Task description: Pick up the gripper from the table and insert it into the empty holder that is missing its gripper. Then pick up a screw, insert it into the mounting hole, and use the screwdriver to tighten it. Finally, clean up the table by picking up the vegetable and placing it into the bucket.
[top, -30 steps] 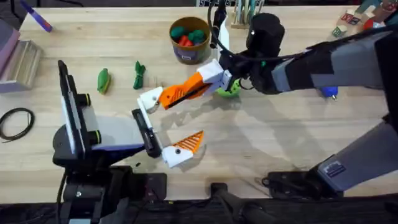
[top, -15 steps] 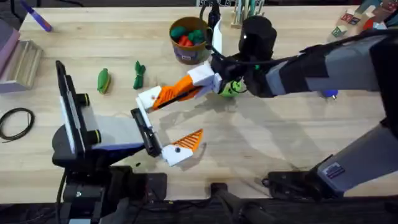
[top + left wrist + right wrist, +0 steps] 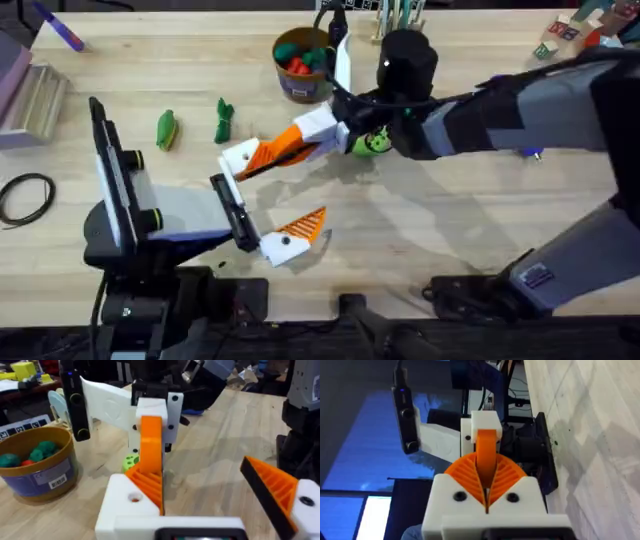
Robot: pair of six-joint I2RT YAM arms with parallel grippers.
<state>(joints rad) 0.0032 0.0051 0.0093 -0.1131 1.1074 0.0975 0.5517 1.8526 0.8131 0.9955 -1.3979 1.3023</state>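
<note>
Overhead shot: the right gripper (image 3: 292,144) is reached across the table, its ribbed orange pads (image 3: 465,472) pressed together and pinching the small orange plastic wedge-shaped gripper finger (image 3: 268,153). In the right wrist view that orange piece (image 3: 487,445) sticks straight out from between the pads, and its far end meets the white angular 3D-printed holder block (image 3: 485,421). The piece is touching the holder (image 3: 238,158), but I can't tell if it's fully seated.

The left gripper (image 3: 285,195) is spread wide. The holder is one side of its jaw. Well apart from the holder, toward the robot's bases, is the jaw's other white block (image 3: 283,248), with its own orange finger fitted. The left wrist cam shows a round hole in the holder's top face (image 3: 134,498).

Everything else, going outward from the holder:
- A flat bright-green disc (image 3: 370,143) is off to its right, just past the right gripper's body.
- A round brown-orange bucket with a purple label band (image 3: 303,62) is farther back, with green and red bits inside.
- A leafy green vegetable (image 3: 223,120) is near the holder, back and left.
- A smooth green vegetable (image 3: 166,130) is a bit farther left.
- The blue screwdriver (image 3: 528,150) is way off to the right, mostly hidden behind the right arm.
</note>
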